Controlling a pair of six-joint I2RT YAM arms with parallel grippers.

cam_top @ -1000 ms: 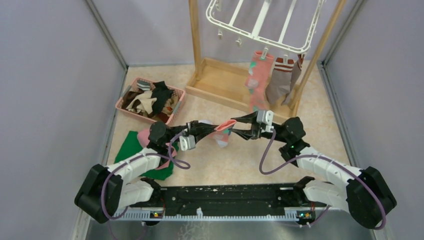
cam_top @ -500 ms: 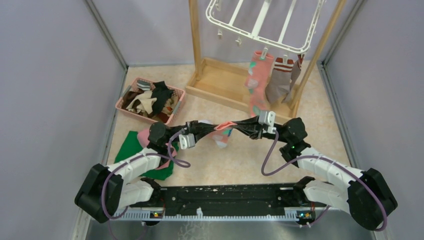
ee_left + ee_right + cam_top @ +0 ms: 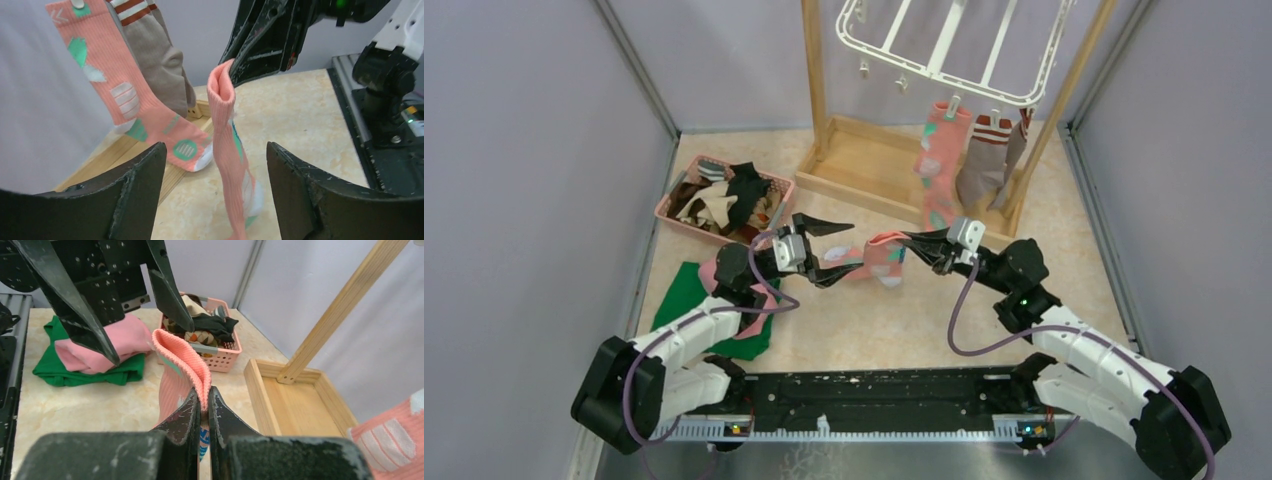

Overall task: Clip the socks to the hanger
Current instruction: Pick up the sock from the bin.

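Salmon-pink ribbed sock (image 3: 181,357) with teal and white shapes. Its cuff is folded double and pinched between the clamped fingers of the right gripper (image 3: 204,396). The foot hangs free above the table, between the two arms. The left gripper (image 3: 215,150) has its fingers spread wide either side of the sock, apparently not touching it. Three other socks (image 3: 936,165) hang clipped at the near rim of the hanger (image 3: 944,45).

Two arms, left (image 3: 689,335) and right (image 3: 1092,350) of the lower frame: white link shells between round black joint housings, each carrying a looped purple cable (image 3: 952,325). Black base rail (image 3: 884,392) at bottom centre. Black tapered fingers (image 3: 135,200), paint chipped white.
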